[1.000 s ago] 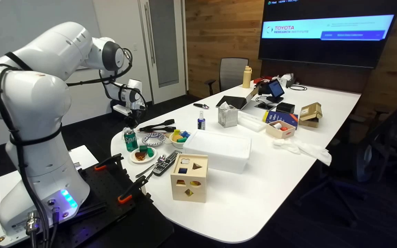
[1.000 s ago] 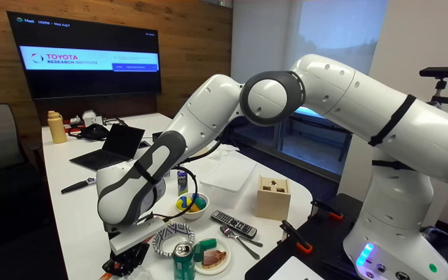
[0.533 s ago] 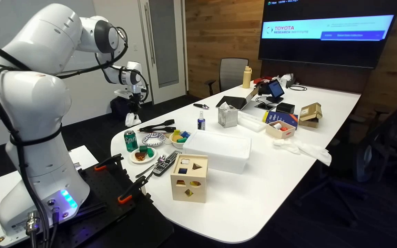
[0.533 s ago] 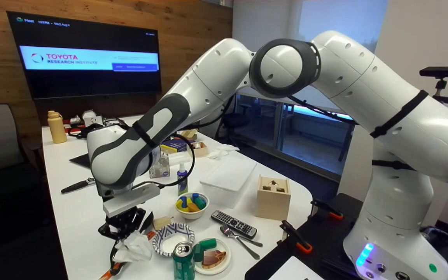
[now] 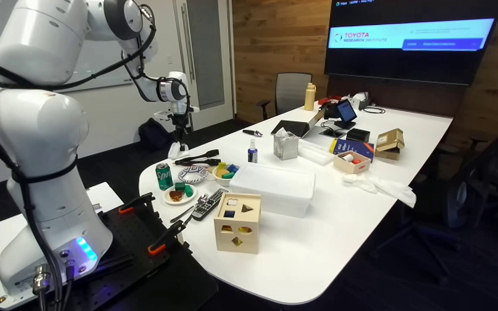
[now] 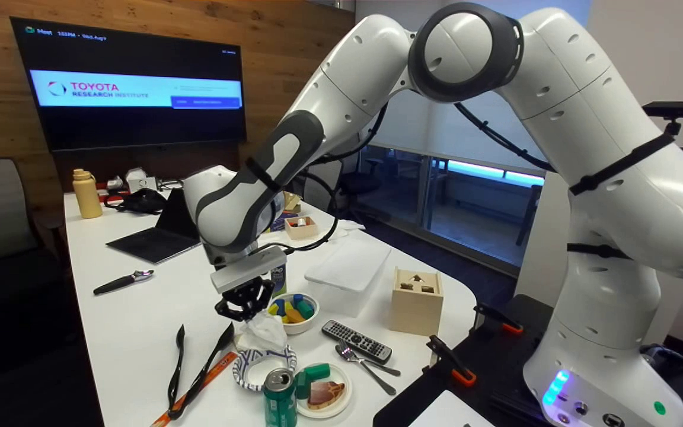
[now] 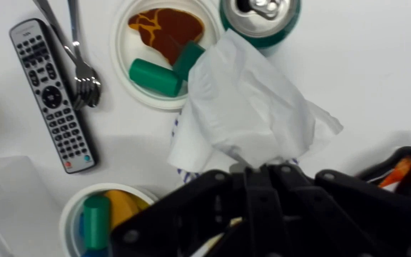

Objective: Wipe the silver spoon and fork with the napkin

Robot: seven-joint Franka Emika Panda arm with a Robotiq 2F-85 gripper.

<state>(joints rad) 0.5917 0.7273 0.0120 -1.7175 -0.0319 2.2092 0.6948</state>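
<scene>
The silver fork [image 7: 85, 73] and silver spoon [image 7: 97, 93] lie overlapping on the white table, with their heads against the black and silver remote; in the wrist view the fork head partly covers the spoon. Both also show in both exterior views, the fork and spoon heads [image 6: 346, 352] beside the remote. My gripper [image 7: 259, 170] is shut on the crumpled white napkin [image 7: 252, 103], which hangs below the fingertips. In an exterior view the gripper [image 6: 251, 317] holds the napkin [image 6: 264, 333] above the table behind the patterned bowl, away from the cutlery.
The green can [image 6: 280, 397], the plate [image 6: 341, 403] with toy food, the patterned bowl [image 6: 241, 373] and the bowl of blocks [image 6: 312, 320] stand around the cutlery. The remote [image 6: 356, 341], the lidded plastic box [image 6: 347, 267] and the wooden shape box [image 6: 415, 311] are close by. Black tongs [image 6: 199, 379] lie left.
The arm has risen, lifting the napkin from low behind the can. Then it has moved right in both exterior views, carrying the napkin behind the patterned bowl. The cutlery has not moved.
</scene>
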